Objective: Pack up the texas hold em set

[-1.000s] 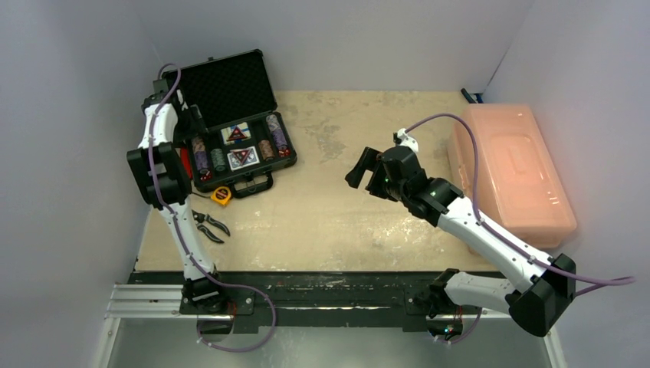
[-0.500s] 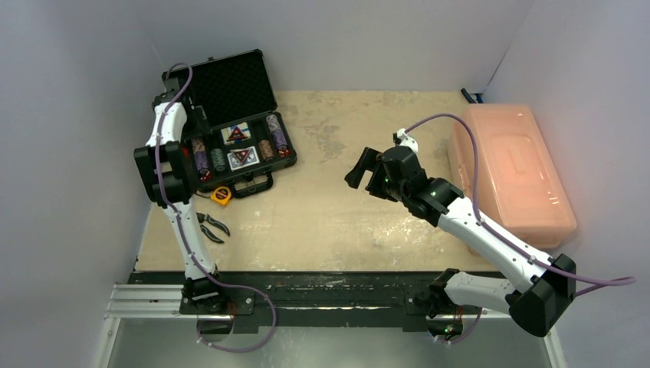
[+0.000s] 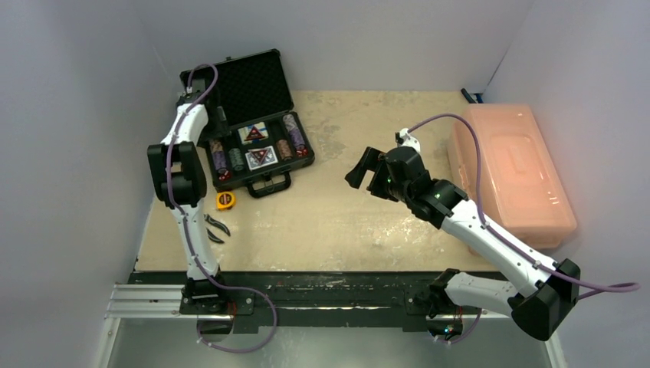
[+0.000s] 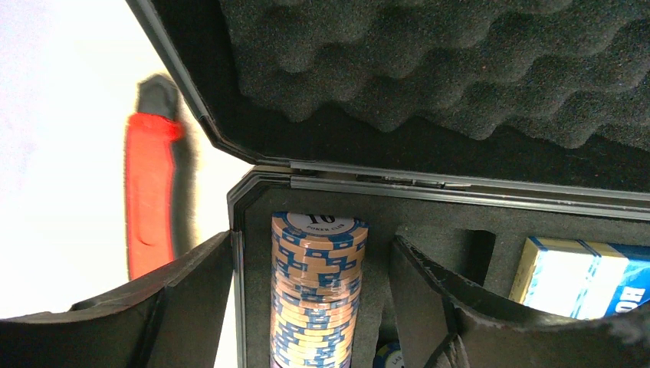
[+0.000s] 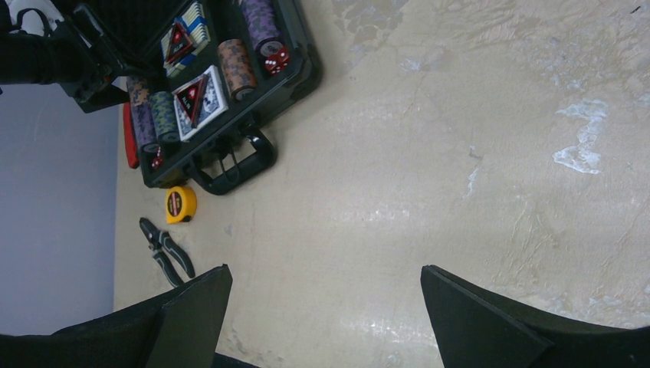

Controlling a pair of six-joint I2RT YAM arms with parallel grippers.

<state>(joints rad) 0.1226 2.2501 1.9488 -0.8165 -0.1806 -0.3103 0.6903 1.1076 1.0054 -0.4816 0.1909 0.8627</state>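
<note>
Left arm stands upright from its base, elbow high, forearm bent toward the far-left corner. The left gripper [image 3: 221, 123] sits at the left end of the open black case [image 3: 244, 83], which lies far left on the table [image 3: 345, 222], lid raised at the back.

Left wrist only: jaws apart, astride the case's left wall. One finger lies against the outside, the other inside the tray, with a tan-and-blue chip stack [image 4: 318, 291] between them. Egg-crate foam, a blue-white card deck [image 4: 575, 272] and a red-and-grey tool [image 4: 149, 207] outside the wall also show.

Right wrist and top view: red dice [image 5: 277, 55], case handle [image 5: 234, 165], yellow tape measure [image 5: 181, 205], pliers [image 5: 165, 251].

Right arm slants up-left from a low elbow. The right gripper [image 3: 366, 170] hangs over mid-table, jaws wide apart and empty, well apart from the case.

Top view only: pink bin [image 3: 510, 172], far right.
</note>
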